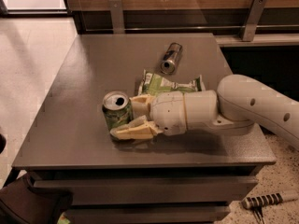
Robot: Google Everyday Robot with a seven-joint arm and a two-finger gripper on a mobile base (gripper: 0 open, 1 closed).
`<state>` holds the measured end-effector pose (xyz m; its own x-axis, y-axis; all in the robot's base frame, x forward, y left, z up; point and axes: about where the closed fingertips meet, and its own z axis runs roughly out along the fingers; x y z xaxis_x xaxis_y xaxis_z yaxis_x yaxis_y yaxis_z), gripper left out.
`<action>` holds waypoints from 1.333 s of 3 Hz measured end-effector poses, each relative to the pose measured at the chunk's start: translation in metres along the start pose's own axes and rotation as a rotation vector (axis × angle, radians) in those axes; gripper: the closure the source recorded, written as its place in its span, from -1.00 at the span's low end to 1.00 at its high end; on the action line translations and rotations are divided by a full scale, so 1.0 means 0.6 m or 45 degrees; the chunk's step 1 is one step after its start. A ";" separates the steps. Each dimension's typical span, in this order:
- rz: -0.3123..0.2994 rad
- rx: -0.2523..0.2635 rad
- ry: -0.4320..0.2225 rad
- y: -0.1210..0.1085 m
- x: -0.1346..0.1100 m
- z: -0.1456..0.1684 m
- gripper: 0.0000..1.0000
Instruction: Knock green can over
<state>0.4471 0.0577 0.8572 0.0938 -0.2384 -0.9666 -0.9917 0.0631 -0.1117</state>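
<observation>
My gripper (125,118) sat low over the front part of the grey table (70,92), its two pale fingers (135,130) spread apart, one behind and one in front of the green can (114,108). The can stood upright near the table's front edge, its right flank partly between those fingers; whether they touched it I could not tell. Just behind my wrist lay a green-and-white snack bag (168,84), and farther back a slim silver can (171,58) rested on its side.
</observation>
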 end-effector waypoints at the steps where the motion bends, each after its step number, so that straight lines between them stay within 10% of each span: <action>1: -0.003 -0.004 0.000 0.002 -0.002 0.002 0.69; 2: -0.006 -0.008 0.001 0.003 -0.004 0.005 1.00; 4: -0.016 -0.020 0.098 -0.007 -0.020 -0.004 1.00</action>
<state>0.4498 0.0581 0.8697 0.0998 -0.3129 -0.9445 -0.9918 0.0443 -0.1195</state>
